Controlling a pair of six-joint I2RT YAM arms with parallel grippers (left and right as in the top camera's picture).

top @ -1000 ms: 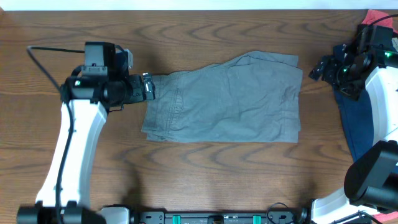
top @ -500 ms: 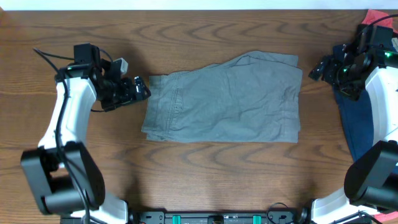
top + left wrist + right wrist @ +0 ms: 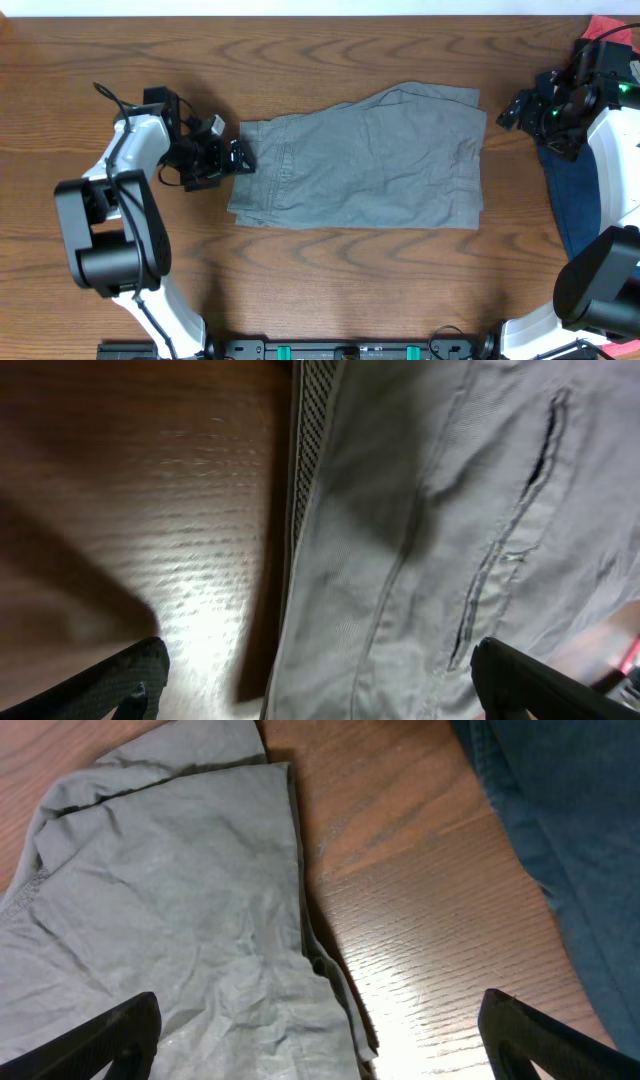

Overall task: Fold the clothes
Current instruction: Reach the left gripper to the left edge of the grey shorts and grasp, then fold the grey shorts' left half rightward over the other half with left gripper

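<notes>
grey shorts (image 3: 370, 160) flat in the middle of the worktop (image 3: 330, 50)
the left gripper (image 3: 240, 158), spread and empty, sits just beside their left end; the right gripper (image 3: 508, 110), also spread, hangs off their right end, near a blue garment (image 3: 570, 200) along the worktop's right edge.

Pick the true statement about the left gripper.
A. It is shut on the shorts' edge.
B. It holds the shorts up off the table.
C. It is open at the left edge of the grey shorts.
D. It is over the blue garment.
C: the left gripper is at the left edge of the shorts, and the left wrist view shows its fingers spread wide with the cloth flat below them.
</notes>
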